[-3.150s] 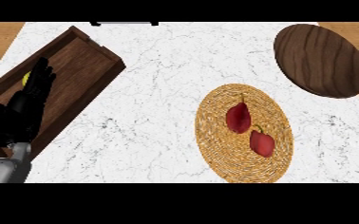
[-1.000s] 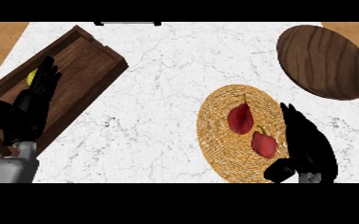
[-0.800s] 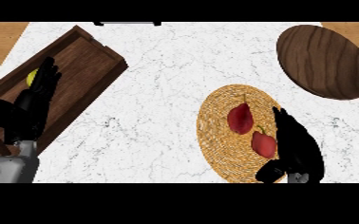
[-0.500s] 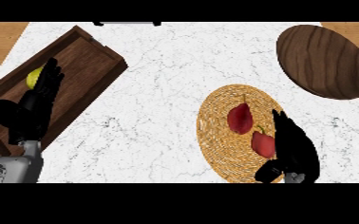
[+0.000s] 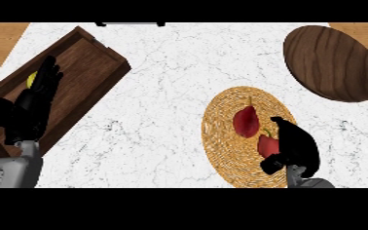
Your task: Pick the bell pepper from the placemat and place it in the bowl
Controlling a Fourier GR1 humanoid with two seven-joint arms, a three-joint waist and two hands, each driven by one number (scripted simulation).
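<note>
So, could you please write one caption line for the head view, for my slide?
Right hand closing on a red bell pepper on the woven placemat; wooden bowl waits beyond.

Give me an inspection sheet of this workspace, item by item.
Surface: white marbled counter, wood showing at the top corners.
Job's things: two red bell peppers on the woven placemat; upper bell pepper lies free, lower bell pepper is under the right hand. Wooden bowl at upper right holds nothing visible.
Clutter: wooden tray at left with a yellow item.
Hands: right hand curled at the lower bell pepper; left hand open over the tray.
Cables: nothing seen.
Surroundings: dark object at the top edge, unidentifiable.
</note>
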